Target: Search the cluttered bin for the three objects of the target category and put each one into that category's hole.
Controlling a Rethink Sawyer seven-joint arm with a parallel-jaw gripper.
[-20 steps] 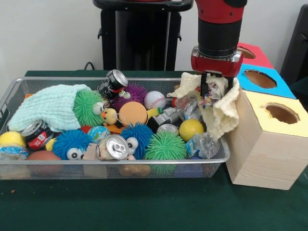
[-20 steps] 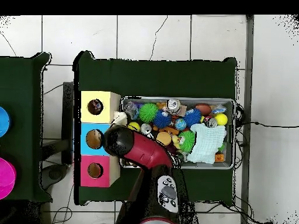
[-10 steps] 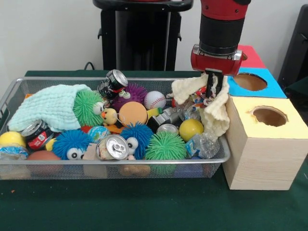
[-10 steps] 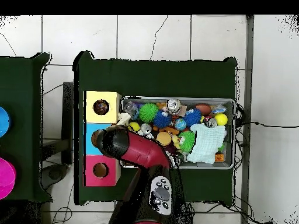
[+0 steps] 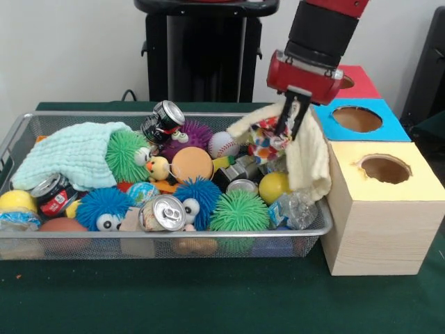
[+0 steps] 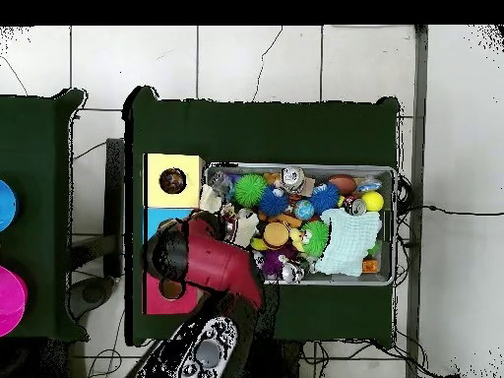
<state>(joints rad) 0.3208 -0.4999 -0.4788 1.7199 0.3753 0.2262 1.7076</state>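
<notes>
A cream cloth (image 5: 306, 156) was seen clamped in the gripper (image 5: 290, 120), together with what looked like a spotted, multicoloured cloth (image 5: 268, 144) bunched against it. The bundle hung in the air above the end of the wire bin (image 5: 167, 240) that lay beside the row of boxes, its lower folds draped just next to the yellow-topped box (image 5: 389, 209). It had not been released into any hole: the yellow hole (image 5: 383, 168), the blue hole (image 5: 357, 118) and the part of the red box (image 5: 358, 78) that showed all appeared empty at their mouths, though their insides could not be seen.

The task was judged to be at the carrying stage of one item, with cloth taken as the likely target category. A pale green knitted cloth (image 5: 73, 154) was left lying at the opposite end of the bin, partly over a green spiky ball (image 5: 128, 154). Cans, balls and fuzzy toys were left filling the rest. In the overhead view the arm (image 6: 212, 266) was seen reaching over the boxes' side of the bin. How many items had already been dropped could not be told.
</notes>
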